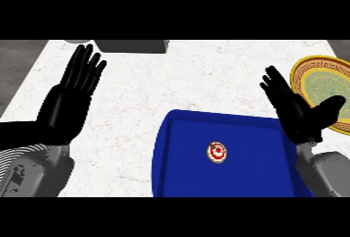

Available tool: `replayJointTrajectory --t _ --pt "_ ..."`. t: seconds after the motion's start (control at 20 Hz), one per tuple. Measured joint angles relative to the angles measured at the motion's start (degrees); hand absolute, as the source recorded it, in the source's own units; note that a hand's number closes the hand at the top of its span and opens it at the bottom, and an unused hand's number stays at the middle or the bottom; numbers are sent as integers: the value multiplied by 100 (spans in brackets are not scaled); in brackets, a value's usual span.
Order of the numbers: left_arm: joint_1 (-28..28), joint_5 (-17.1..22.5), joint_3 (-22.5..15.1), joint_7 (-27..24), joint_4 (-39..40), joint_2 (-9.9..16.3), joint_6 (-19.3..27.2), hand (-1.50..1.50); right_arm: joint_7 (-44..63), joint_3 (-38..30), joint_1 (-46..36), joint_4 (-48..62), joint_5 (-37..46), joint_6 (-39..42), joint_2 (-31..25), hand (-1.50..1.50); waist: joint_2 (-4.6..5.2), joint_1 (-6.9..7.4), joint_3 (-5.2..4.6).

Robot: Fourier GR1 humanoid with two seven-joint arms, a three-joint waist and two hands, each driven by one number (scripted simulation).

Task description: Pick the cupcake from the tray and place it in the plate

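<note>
— Two black hands show in the head view, each on a grey forearm coming up from the lower edge. How does the left hand (67, 104) stand?

— Flat and released, fingers straight and close together, tips pointing up and slightly right toward the far edge of the white marbled counter (171, 83). It holds nothing and rests over the counter's left part. Beyond its fingertips sits a grey box-like object (133, 45) at the far edge; what it is I cannot tell.

— And the right hand (301, 113)?

— Also released. Its fingers are straight and lean up and to the left, while the thumb juts out to the right. Nothing is grasped. Its grey forearm (327, 172) rises from the lower right corner.

— Where is the cupcake?

— The small round cupcake with red and white icing (216, 152) sits on the flat dark blue rectangular tray (184, 176), about in the tray's middle. It lies below and to the left of the right hand's fingers, apart from them, and well to the right of the left hand's fingers.

— And the plate?

— The round plate with a yellow patterned rim and pale green centre (327, 78) lies on the thumb side of the right hand, just beside the fingers. The thumb overlaps its lower rim in this view; whether they touch I cannot tell. The plate is cut off by the right edge.

— Does the right hand overlap the tray?

— Its palm lies over the tray's far right corner.
</note>
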Motion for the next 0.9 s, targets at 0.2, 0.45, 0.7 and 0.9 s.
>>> replayJointTrajectory --t 0.2,0.45,0.7,0.9 --pt "137 -376 42 165 275 289 128 0 134 -68 -348 90 489 -1249 574 -150 1 -61 -27" --pt "305 -802 -40 432 654 685 195 0 309 334 -430 684 1769 -2153 144 150 111 61 -161" --pt "329 -1092 -138 631 1036 764 332 0 900 883 -364 1327 2925 -3937 1045 -150 65 -30 -101" --pt "266 -1290 -216 707 1268 716 445 0 1353 1477 -391 2062 4071 -4848 1804 -150 18 -101 -84"
